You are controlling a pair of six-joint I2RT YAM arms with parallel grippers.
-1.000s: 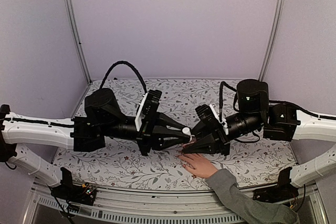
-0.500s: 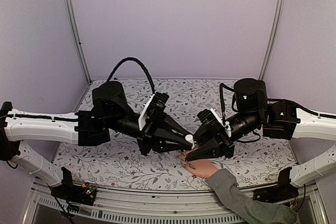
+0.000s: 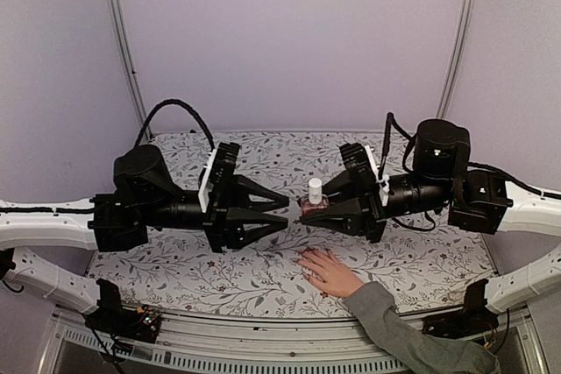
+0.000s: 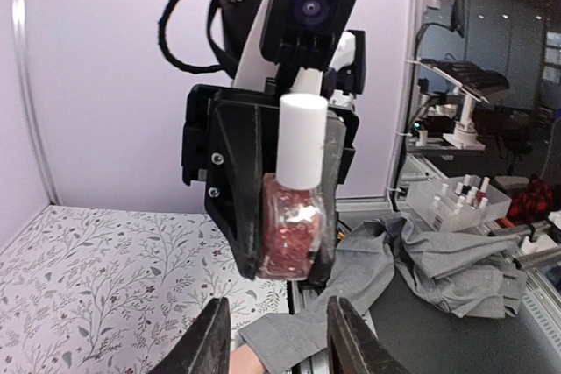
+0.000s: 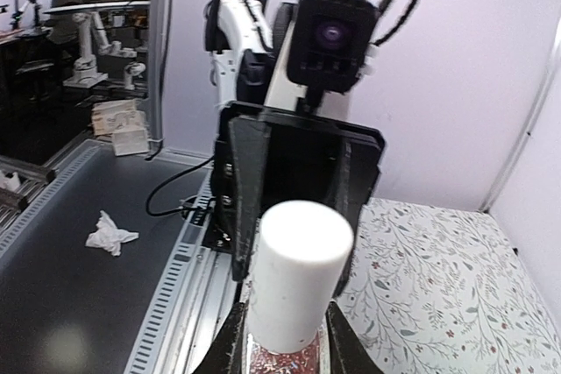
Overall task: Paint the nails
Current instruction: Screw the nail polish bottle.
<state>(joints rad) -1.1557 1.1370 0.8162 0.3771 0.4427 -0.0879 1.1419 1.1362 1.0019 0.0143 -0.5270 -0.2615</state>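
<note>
Right jaws pinching a white-capped pink polish bottle (image 3: 314, 192) above the desk (image 3: 219, 273), left jaws spread, hand (image 3: 328, 273) flat below, nails (image 3: 303, 261) barely discernible

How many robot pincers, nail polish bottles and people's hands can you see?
Pincers: 2 (left pincer, right pincer)
Nail polish bottle: 1
Hand: 1
Total: 4
</note>
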